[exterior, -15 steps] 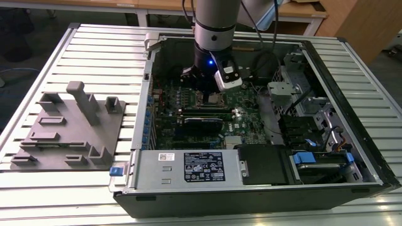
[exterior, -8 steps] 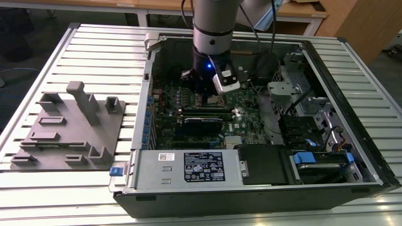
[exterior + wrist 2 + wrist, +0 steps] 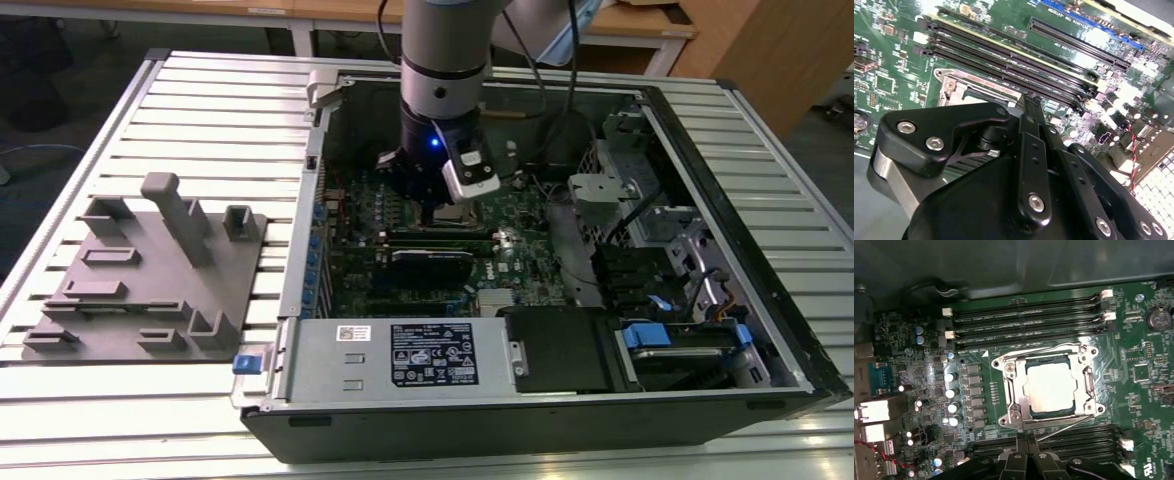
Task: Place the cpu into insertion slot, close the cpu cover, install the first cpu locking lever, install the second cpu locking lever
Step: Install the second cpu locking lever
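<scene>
The cpu (image 3: 1050, 391), a small flat square chip with a pale silver top, lies seated in the insertion slot (image 3: 1074, 412) on the green motherboard (image 3: 1139, 355). In the first wrist view the cpu cover (image 3: 1016, 402), a thin silvery frame with a square window, lies flat around the chip, so the chip shows through the window. A thin wire locking lever (image 3: 1064, 427) runs slanted along the socket edge nearest the gripper; whether it is hooked down cannot be told.

Long black memory slots (image 3: 1024, 320) lie on both sides of the socket.

The gripper (image 3: 1026, 440) sits just beside the socket, over the nearer memory slots. In both wrist views its fingers (image 3: 1030, 112) are pressed together to a narrow point, clenched and holding nothing.

In the exterior view the arm reaches straight down into an open computer case (image 3: 747, 330), which lies on a slatted metal counter (image 3: 200, 100). A grey fixture tray (image 3: 147, 270) rests on the counter at the exterior view's left.

Judging by looks, the chip is light, stiff and fragile, best held by its edges. The cover and lever are springy thin metal, likely best pushed near their free ends.
</scene>
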### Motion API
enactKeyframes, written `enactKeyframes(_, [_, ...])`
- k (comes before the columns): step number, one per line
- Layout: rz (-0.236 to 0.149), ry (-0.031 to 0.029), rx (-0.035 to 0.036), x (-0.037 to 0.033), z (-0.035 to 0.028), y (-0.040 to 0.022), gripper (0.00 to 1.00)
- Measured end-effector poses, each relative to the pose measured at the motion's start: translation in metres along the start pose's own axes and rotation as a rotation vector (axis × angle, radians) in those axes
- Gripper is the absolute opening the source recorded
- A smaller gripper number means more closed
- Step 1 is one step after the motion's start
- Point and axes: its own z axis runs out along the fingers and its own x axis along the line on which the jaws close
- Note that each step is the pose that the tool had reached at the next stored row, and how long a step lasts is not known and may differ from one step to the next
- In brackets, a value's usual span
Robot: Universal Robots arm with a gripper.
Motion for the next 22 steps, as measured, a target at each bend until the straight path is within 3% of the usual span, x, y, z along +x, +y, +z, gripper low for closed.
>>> enactKeyframes(14, [0.0,0.0,0.0001,0.0017,0.0084,-0.0003,0.11])
enactKeyframes(22, [0.0,-0.0007,0.0,0.0033,0.0084,-0.0005,0.11])
